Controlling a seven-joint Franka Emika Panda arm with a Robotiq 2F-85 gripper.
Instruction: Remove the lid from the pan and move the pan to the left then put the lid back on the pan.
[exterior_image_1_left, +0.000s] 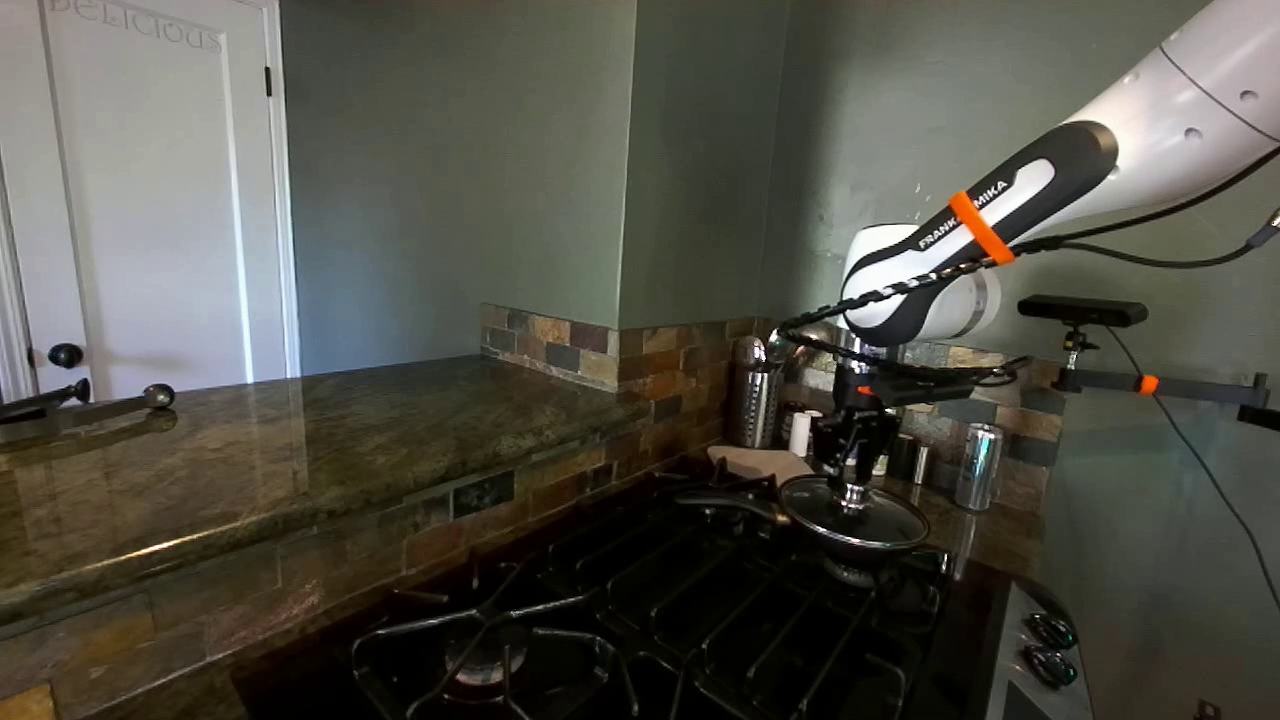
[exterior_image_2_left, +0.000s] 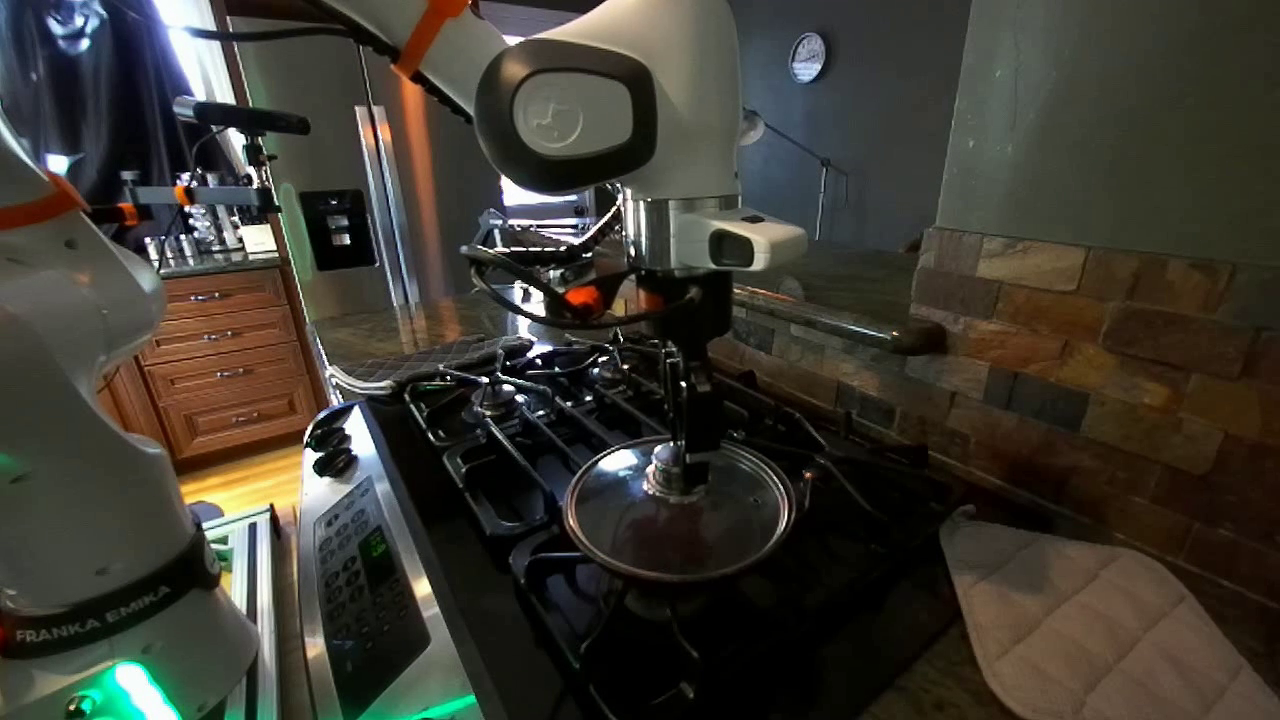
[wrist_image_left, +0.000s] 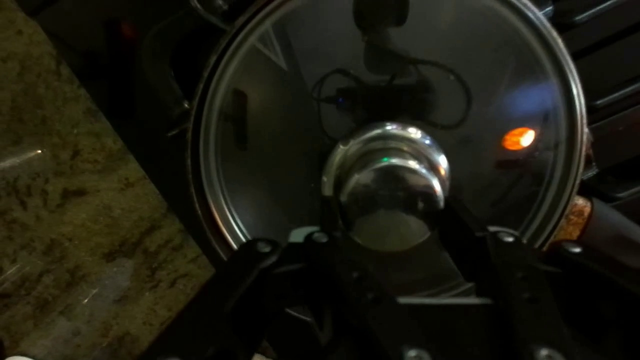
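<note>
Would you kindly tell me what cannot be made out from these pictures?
Inside of the pan: wrist view, reflections on the lid mask it.
Whether the claw presses on the knob: wrist view, too dark along the knob's sides.
Time on the wall clock: an exterior view, too small.
Digits on the stove display: an exterior view, too small and blurred.
Full outline of the quilted pad: an exterior view, cut by the bottom edge.

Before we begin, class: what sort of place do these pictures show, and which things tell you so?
Most likely a home kitchen. What shows it: a flat, black, metal-grated gas stove, a tall, grey, metallic refrigerator and a stack of rectangular brown wooden drawers.
</note>
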